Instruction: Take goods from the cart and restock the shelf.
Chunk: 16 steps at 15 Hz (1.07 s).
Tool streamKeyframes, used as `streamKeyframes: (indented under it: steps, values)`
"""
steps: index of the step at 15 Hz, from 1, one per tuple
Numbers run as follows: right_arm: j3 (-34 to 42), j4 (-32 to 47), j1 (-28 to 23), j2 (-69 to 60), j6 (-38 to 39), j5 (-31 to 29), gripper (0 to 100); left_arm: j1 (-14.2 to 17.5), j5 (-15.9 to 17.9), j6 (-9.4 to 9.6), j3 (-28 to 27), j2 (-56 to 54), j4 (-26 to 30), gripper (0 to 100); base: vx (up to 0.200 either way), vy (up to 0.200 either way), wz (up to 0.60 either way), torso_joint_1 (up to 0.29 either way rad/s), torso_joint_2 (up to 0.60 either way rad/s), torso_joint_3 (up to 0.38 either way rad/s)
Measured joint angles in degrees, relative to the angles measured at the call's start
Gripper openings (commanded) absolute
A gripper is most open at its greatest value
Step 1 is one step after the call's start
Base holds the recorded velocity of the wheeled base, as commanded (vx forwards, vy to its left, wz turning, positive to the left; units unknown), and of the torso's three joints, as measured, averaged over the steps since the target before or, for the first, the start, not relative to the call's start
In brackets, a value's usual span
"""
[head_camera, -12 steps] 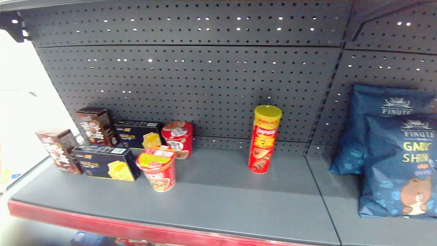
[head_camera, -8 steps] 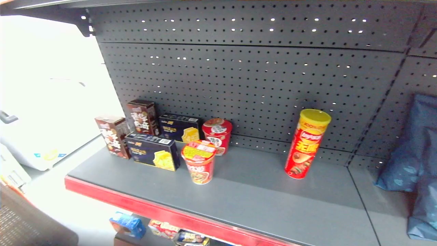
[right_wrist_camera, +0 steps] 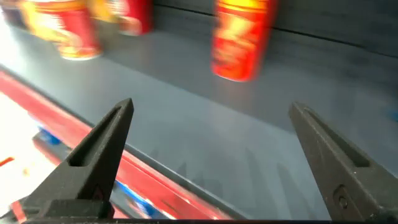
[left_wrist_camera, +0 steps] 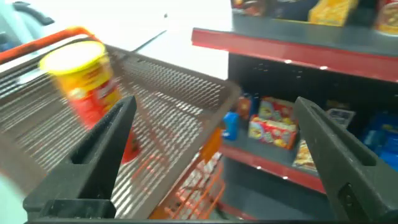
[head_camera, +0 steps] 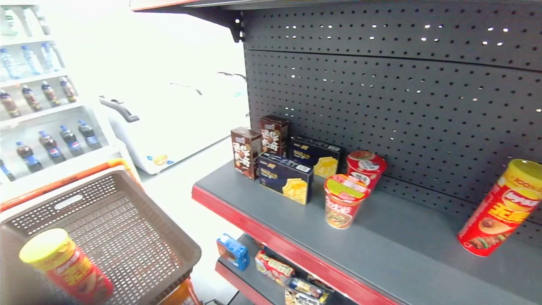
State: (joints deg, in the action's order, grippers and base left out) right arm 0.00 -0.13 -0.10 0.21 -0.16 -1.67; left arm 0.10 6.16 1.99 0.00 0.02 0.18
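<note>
A red chip can with a yellow lid [head_camera: 63, 267] stands in the brown mesh cart basket [head_camera: 127, 228] at the lower left. In the left wrist view the same can [left_wrist_camera: 87, 87] sits in the cart [left_wrist_camera: 174, 106], and my left gripper [left_wrist_camera: 214, 162] hangs open and empty in front of it, apart from it. A matching chip can [head_camera: 499, 209] stands on the grey shelf [head_camera: 381, 254] at the right. My right gripper [right_wrist_camera: 211, 155] is open and empty above the shelf board [right_wrist_camera: 205, 130], short of that can [right_wrist_camera: 239, 37].
Two brown boxes [head_camera: 245, 152], two dark blue boxes [head_camera: 288, 182] and two red noodle cups [head_camera: 345, 201] fill the shelf's left part. The shelf has a red front edge [head_camera: 271, 241]. Small goods [head_camera: 271, 267] lie on the lower shelf. A drinks cooler [head_camera: 38, 106] stands at the far left.
The head camera has swung to the left, so the shelf goods now sit further right and the cart with its can has come into view. The goods themselves have not moved.
</note>
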Motion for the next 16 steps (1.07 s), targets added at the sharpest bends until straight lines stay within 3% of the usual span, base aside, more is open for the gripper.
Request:
streamKeyframes:
  steps: [5, 7, 9, 12, 16]
  values:
    - [0.00, -0.02, 0.02, 0.00, 0.02, 0.01, 100, -0.05, 0.07, 0.20, 0.00, 0.00, 0.02, 100, 0.000, 0.000, 0.60, 0.003, 0.00, 0.005]
    - [0.00, -0.05, -0.01, 0.00, 0.27, -0.07, 100, 0.01, -1.65, 0.68, -0.27, 0.00, 0.00, 100, 0.000, 0.000, 0.00, 0.000, 0.00, 0.000]
    - [0.00, 0.00, -0.01, 0.00, 0.23, -0.07, 100, 0.06, -3.25, 3.18, -4.57, 0.55, 1.27, 100, 0.000, 0.000, 0.00, 0.000, 0.00, 0.000]
    - [0.00, -0.02, 0.02, 0.00, 0.26, -0.11, 100, 1.24, -7.17, 5.84, -12.76, 7.11, 8.35, 100, 0.000, 0.000, 0.00, 0.000, 0.00, 0.000]
    - [0.00, -0.02, 0.02, 0.00, 0.26, -0.10, 100, 2.32, -9.39, 6.55, -20.03, 21.86, 9.83, 100, 0.000, 0.000, 0.00, 0.000, 0.00, 0.000]
